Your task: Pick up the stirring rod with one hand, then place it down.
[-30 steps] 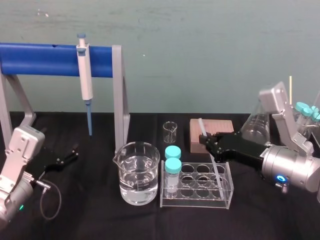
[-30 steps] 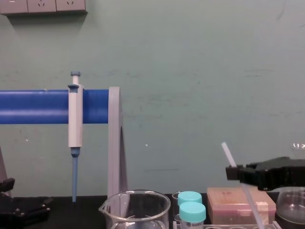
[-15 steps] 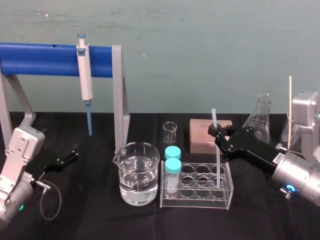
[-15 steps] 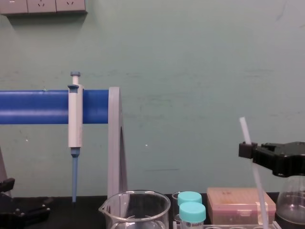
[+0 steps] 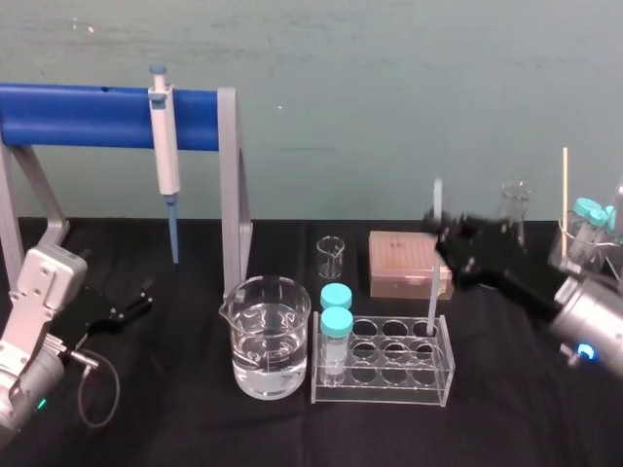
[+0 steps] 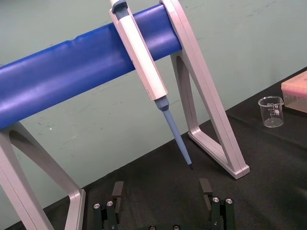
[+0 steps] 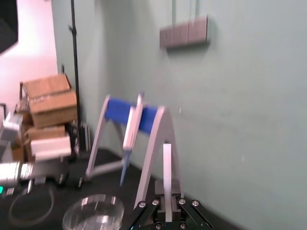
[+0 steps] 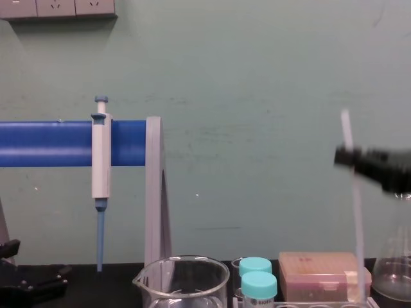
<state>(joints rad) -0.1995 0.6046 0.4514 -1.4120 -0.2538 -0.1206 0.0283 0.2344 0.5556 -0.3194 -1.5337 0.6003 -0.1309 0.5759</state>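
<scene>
the right gripper (image 5: 446, 236) is squeezing the stirring rod (image 5: 432, 292) near its top, most hanging below its fingers; it is looking light, stiff, slippery, breakable; the left gripper (image 6: 160, 191) is resting, fingers spread

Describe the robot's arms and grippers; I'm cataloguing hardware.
Both arms are silver-grey, with rounded housings. The left gripper and right gripper are black with angular fingers. A grey cable loops by the left wrist near a green light; the right wrist has a blue light.
</scene>
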